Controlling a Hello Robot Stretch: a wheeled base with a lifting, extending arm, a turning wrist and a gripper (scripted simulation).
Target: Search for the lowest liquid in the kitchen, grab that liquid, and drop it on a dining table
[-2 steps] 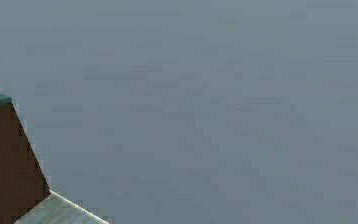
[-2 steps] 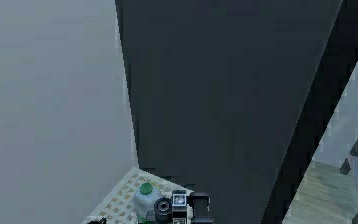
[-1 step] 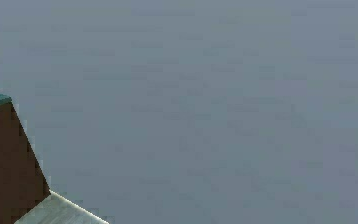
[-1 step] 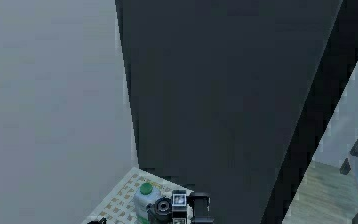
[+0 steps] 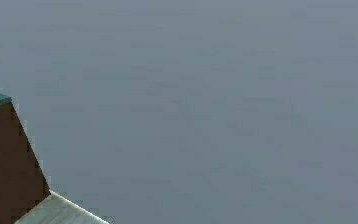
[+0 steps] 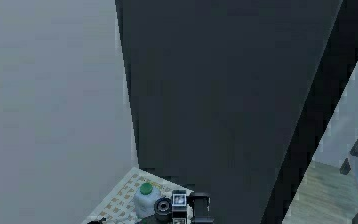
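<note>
The small white container [image 6: 144, 196] with a green cap, probably the liquid, stands on a pale tiled surface [image 6: 120, 193]. It is just left of the claw [image 6: 171, 207] and near the foot of a tall dark panel [image 6: 217, 90]. The state of the claw I cannot tell, nor whether it holds anything. The container looks rounded, smooth and light, so a sideways touch could tip it over. The flat, matte panel is close, and the claw could strike it.

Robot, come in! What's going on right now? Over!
Pincer low beside a tall dark panel; can't tell if it holds anything. White bottle with green cap by its tip. Grey wall ahead.
</note>
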